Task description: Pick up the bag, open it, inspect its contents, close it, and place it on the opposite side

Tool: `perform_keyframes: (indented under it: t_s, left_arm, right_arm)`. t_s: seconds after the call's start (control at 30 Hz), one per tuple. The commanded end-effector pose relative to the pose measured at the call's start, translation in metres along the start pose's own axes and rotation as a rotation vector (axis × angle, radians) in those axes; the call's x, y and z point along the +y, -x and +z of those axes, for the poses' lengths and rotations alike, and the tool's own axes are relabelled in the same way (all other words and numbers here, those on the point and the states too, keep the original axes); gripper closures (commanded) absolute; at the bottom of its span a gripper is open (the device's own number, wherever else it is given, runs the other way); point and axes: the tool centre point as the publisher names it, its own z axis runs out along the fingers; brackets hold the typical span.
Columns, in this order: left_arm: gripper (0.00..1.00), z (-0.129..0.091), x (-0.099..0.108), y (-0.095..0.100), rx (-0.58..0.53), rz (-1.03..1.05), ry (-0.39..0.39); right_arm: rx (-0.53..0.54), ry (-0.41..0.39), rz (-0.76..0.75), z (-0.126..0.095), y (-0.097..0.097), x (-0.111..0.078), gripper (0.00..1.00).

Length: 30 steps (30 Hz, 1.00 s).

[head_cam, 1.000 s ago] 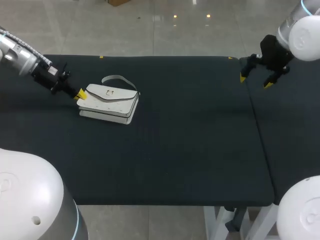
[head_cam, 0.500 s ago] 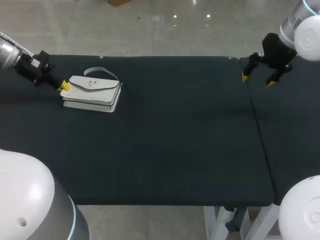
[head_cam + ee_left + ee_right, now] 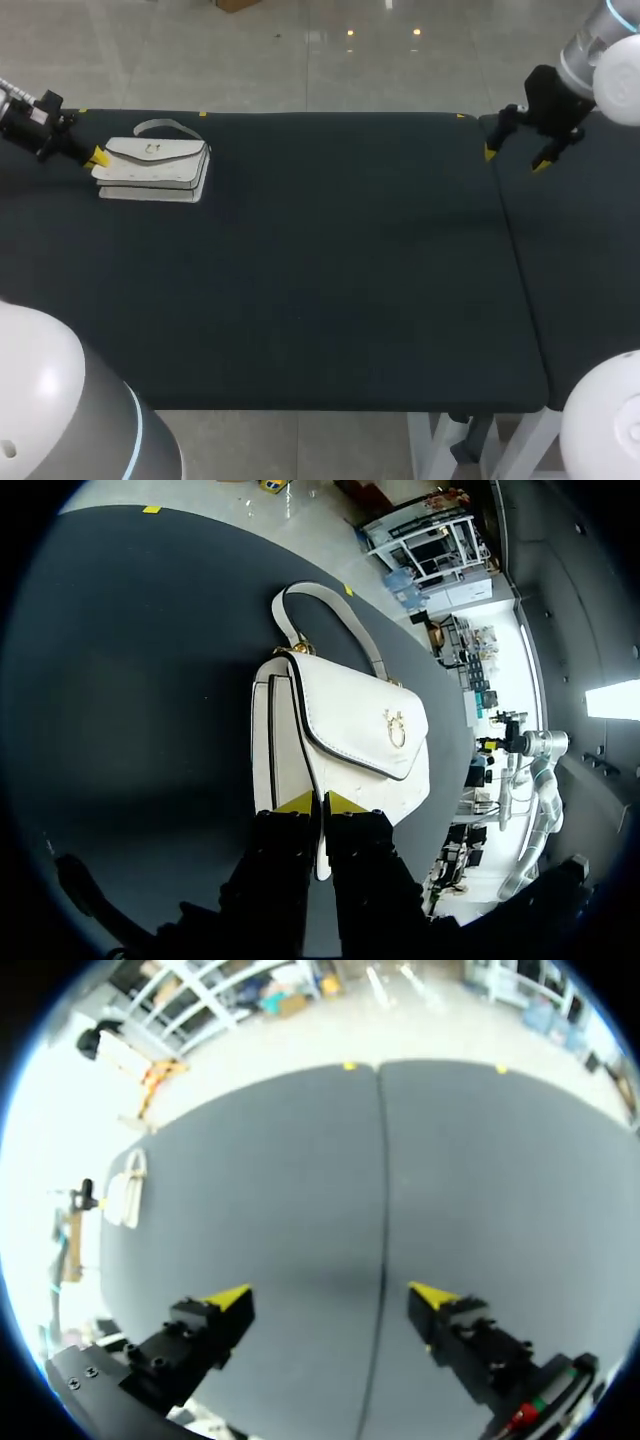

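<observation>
The white bag (image 3: 152, 168) lies flat on the dark counter (image 3: 320, 280), near its far left corner. Its flap is closed, with the gold clasp (image 3: 396, 727) facing up. The strap (image 3: 330, 620) arches out from the end away from the left claw.

The left claw (image 3: 97, 157) comes in low from the left edge and is clenched on the bag's near end. In the left wrist view, the two yellow tips of this claw (image 3: 320, 802) sit close together, with the bag's white edge pinched between them.

The right claw (image 3: 514, 158) hangs over the far right of the counter, well apart from the bag. In the right wrist view this claw (image 3: 330, 1295) is released, fingers spread wide with nothing between them, above the seam (image 3: 380, 1180) in the counter. The bag (image 3: 125, 1190) shows small, far off to one side.
</observation>
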Motion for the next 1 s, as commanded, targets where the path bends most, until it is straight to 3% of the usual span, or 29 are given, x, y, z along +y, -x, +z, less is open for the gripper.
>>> perform_keyframes:
  t_s: [0.03,0.5,0.97,1.0]
  left_arm:
    - [1.00,-0.009,-0.014,0.017,0.060,-0.005,0.072]
    - [1.00,-0.040,-0.036,0.047,0.037,-0.028,0.055]
    - [1.00,-0.055,-0.048,0.067,0.081,-0.031,0.076]
    - [0.87,-0.055,-0.047,0.067,0.083,-0.031,0.076]
  right_arm:
    - [-0.032,0.066,-0.011,-0.006,0.001,-0.008,0.00]
    - [-0.238,0.054,-0.049,-0.023,0.032,0.006,0.00]
    - [-0.238,0.054,-0.049,-0.023,0.032,0.006,0.00]
    - [-0.238,0.054,-0.049,-0.023,0.032,0.006,0.00]
